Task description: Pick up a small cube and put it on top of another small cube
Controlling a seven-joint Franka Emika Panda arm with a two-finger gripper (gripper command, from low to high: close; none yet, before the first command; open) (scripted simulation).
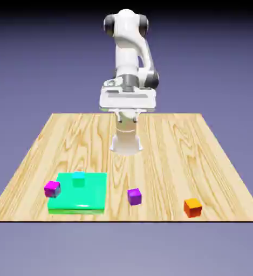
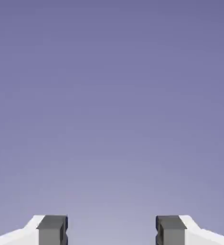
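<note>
Lowest toward the exterior view's right sits a small orange cube [image 1: 192, 207], its sides shading to dark red, on the pale wood-grained table [image 1: 166, 156]. Between it and the flat, glossy green slab [image 1: 90, 199], apart from both, the small plain violet-purple cube [image 1: 134, 197] rests on the bare wood. Its top is a brighter violet, its front a deep purple, and its narrow side face darker still; the edges look crisp, the faces unmarked, and it sits turned slightly askew. A small cyan cube [image 1: 79, 179] shows at the slab's far part, and a small magenta cube [image 1: 52, 189] at the slab's edge on the exterior view's left; whether that one touches the slab I cannot tell. Above the table, the two-finger gripper [image 2: 112, 230] has its grey tips spread wide, with nothing held between them.
</note>
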